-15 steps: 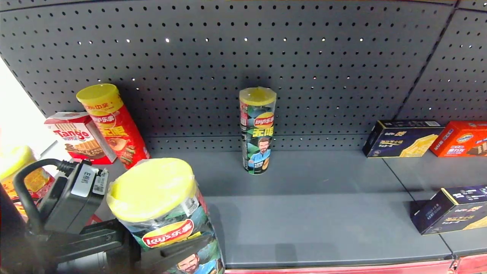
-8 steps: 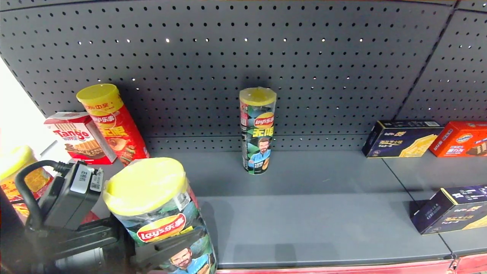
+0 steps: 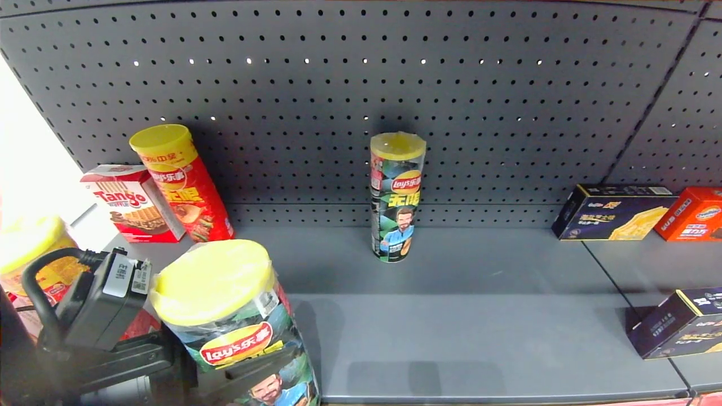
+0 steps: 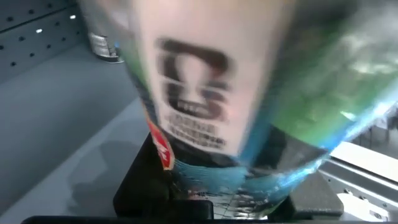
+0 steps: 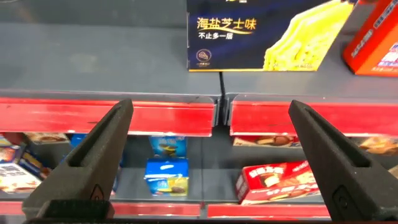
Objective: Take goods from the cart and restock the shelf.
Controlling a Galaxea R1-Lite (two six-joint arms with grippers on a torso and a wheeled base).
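My left gripper (image 3: 237,375) is shut on a chips can (image 3: 231,316) with a yellow lid and a green-blue label. It holds the can nearly upright at the shelf's front left, low in the head view. Up close in the left wrist view, the can (image 4: 249,93) rises out of the gripper (image 4: 217,193). A matching can (image 3: 396,197) stands upright at the back middle of the grey shelf (image 3: 451,327). My right gripper (image 5: 230,162) is open with nothing between its fingers (image 5: 93,162), level with the shelf's red front strip (image 5: 161,115).
A red chips can (image 3: 180,183) and a wafer box (image 3: 132,203) stand at the back left, another yellow-lidded can (image 3: 28,248) at far left. At the right lie dark boxes (image 3: 615,213) (image 3: 677,321) and an orange box (image 3: 696,214). The pegboard (image 3: 361,84) closes the back.
The head view has shifted, so the shelf goods sit a little further right. The held can has drifted slightly left relative to the shelf, still in the left gripper.
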